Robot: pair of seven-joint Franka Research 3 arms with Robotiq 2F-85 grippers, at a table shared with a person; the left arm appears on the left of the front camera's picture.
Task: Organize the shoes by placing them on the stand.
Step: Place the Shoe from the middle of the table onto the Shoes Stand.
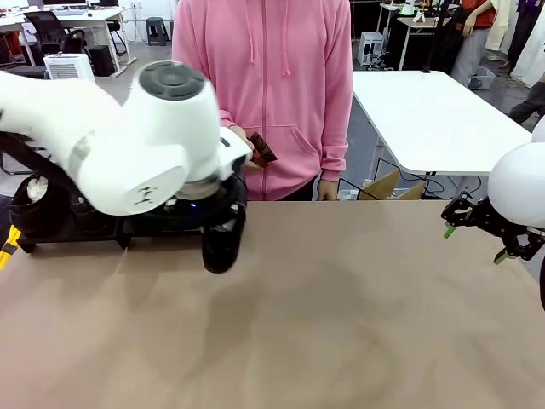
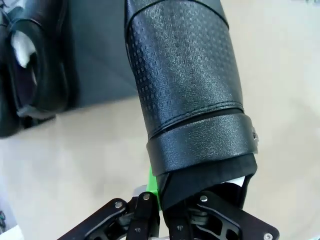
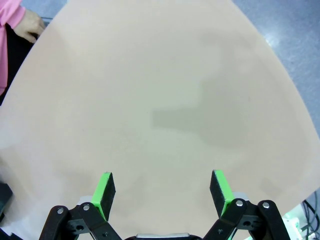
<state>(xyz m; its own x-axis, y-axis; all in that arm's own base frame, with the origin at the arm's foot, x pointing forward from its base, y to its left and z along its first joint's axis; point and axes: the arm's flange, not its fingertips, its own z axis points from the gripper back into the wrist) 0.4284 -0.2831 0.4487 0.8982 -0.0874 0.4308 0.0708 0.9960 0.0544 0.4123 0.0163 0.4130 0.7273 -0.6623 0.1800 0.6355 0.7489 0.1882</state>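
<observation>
left gripper (image 2: pixel 162 207): clamped on the heel end of a black shoe (image 2: pixel 187 85), toe pointing away over the table; in the front view the shoe (image 1: pixel 221 243) hangs below the white left arm, just in front of the stand.
right gripper (image 3: pixel 162 189): fingers wide apart with nothing between them, held at the table's right edge (image 1: pixel 477 230).
stand (image 1: pixel 102 228): low and black, at the far left of the table, mostly behind the left arm; its near edge shows in the left wrist view (image 2: pixel 97 60).
shoes counted: two for sure, the gripped one and one with white paper stuffing (image 2: pixel 32 65) on the stand; more cannot be told.
open room: the tan table (image 1: pixel 341 324) is bare across its middle, right and near side.
person: one, in a pink hoodie (image 1: pixel 264 94) at the far edge, holding a small brown object (image 1: pixel 262 149).
</observation>
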